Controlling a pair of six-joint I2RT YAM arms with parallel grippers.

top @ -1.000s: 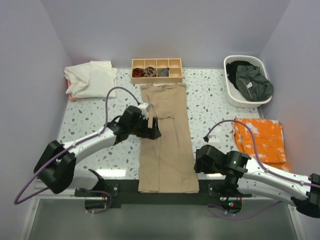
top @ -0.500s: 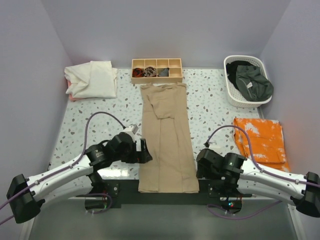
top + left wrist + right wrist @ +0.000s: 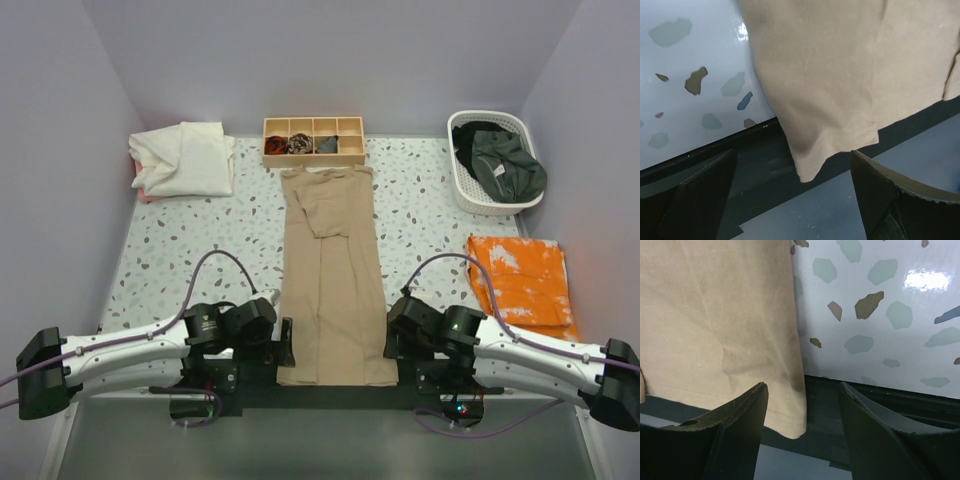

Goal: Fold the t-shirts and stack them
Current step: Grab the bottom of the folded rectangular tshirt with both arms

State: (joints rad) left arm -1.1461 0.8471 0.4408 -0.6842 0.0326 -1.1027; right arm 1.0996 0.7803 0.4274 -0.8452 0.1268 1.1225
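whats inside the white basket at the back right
The basket holds crumpled dark cloth, green and black, likely shirts. It fills the basket, so anything beneath it, and how many pieces there are, is hidden.

We see two matching arms. The left arm point(image 3: 120, 348) and right arm point(image 3: 540, 352) have smooth white links between bulky black joints. A thin purple left cable point(image 3: 205, 262) runs in a loop from the left arm, and a purple right cable point(image 3: 450, 262) from the right. Both bases are bolted to a black plate point(image 3: 330, 392). Up close, the left fingers point(image 3: 695, 200) and right fingers point(image 3: 735, 435) are matte black wedges, and one left finger has a ribbed edge.
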